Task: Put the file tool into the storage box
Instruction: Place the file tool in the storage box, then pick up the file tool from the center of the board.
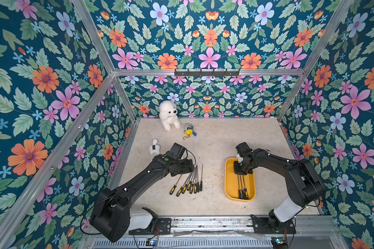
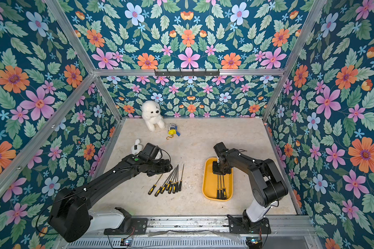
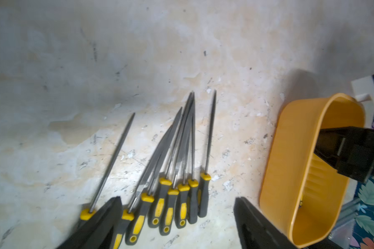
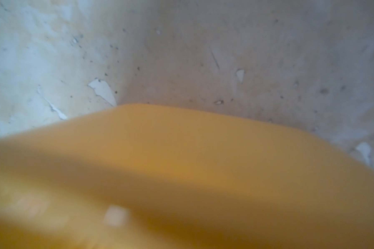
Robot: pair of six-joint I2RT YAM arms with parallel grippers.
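Several file tools [image 1: 190, 183] with black-and-yellow handles lie fanned on the table, also seen in the left wrist view [image 3: 177, 172]. My left gripper [image 1: 185, 167] hovers over their handles. It is open, and its fingers [image 3: 108, 215] straddle the handles without touching them. The yellow-orange storage box [image 1: 230, 183] stands to the right with three files [image 1: 242, 189] lying lengthwise in it. My right gripper [image 1: 243, 169] sits low inside the box's far end, over those files' shafts, with its jaws hidden. The right wrist view shows only the blurred box wall [image 4: 181, 161] and the table beyond it.
A white plush dog [image 1: 168, 115] sits at the back wall beside a yellow-and-blue keychain [image 1: 189, 129]. A small white toy [image 1: 154, 147] lies just behind the left arm. A black hook rack [image 1: 206, 73] hangs on the rear rail.
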